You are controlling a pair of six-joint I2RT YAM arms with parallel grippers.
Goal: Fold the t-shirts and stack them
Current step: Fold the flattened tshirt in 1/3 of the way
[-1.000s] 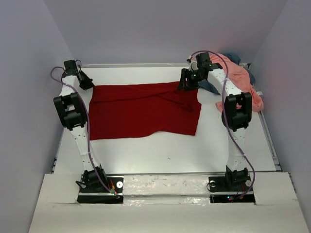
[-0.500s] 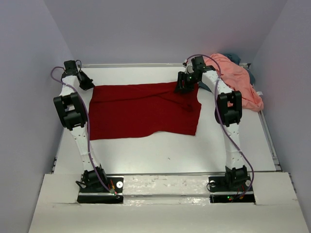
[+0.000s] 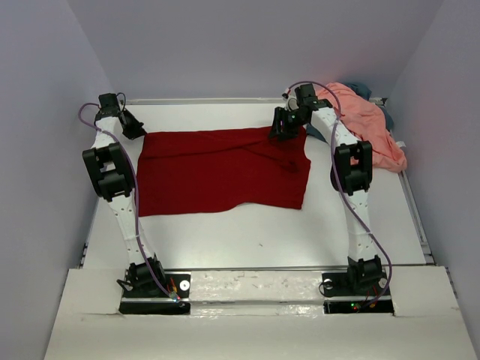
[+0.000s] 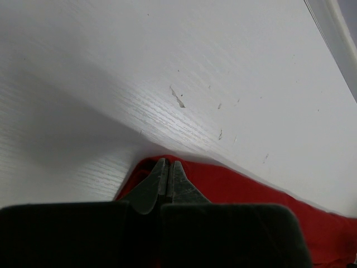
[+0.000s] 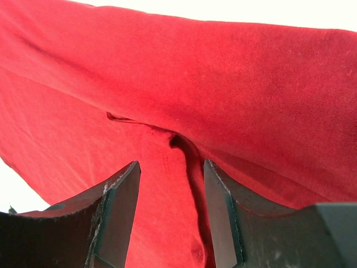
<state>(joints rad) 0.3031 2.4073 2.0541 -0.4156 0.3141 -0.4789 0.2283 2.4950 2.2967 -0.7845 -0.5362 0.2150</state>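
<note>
Plain pale lavender walls (image 3: 247,45) boxed the setup in on three sides. The desk (image 3: 247,232) was white with a faint wood grain and a few scuffs, lit pretty evenly.

We are holding our left arm (image 3: 112,172) stretched toward the upper left of the frame, the left gripper (image 3: 133,129) pinched fully closed. Our right arm (image 3: 352,169) is extending toward the upper centre-right, the right gripper (image 3: 281,131) angling down-left with its jaws standing apart.
</note>
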